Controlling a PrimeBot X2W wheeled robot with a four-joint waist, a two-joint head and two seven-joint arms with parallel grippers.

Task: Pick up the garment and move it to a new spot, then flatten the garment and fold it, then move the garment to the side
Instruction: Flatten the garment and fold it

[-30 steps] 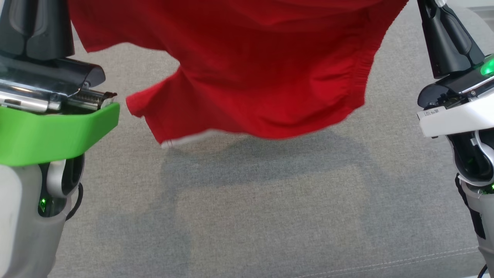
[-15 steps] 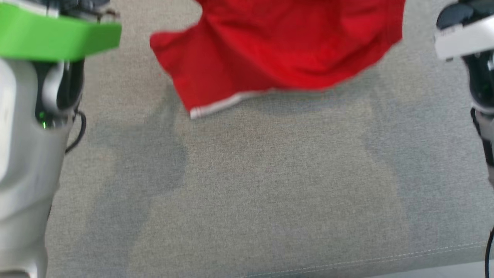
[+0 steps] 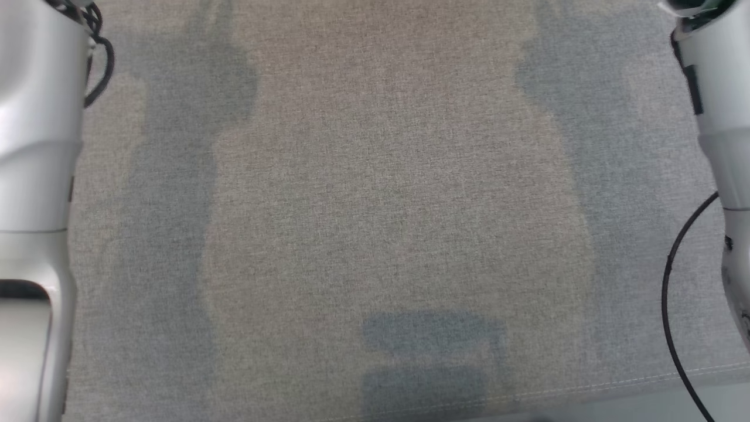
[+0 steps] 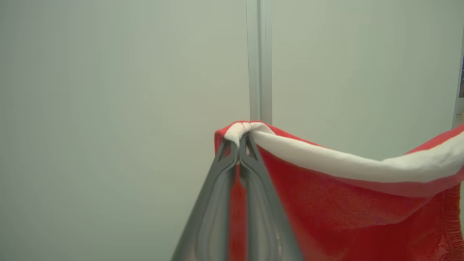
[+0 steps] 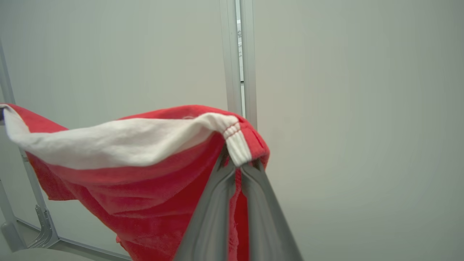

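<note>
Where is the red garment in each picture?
Head view: grey surface between the pale forearms; look to the wrist views.
Left wrist view: red garment at lower right, corner pinched in the left gripper.
Right wrist view: lower left, corner pinched in the right gripper.
Shared landmark: its white band, leading off from each pinched corner.

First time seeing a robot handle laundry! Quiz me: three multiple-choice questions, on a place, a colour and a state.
1. Where do the left gripper and right gripper pinch the red cloth garment? A its plain middle B its banded edge C a pocket
2. What colour is the band along that edge? A blue B black C white
3. How is the garment? A hanging between both shut grippers B folded flat C dropped
B: fingers close on the band in both wrist views. C: plainly white. A: it spans grip to grip.
</note>
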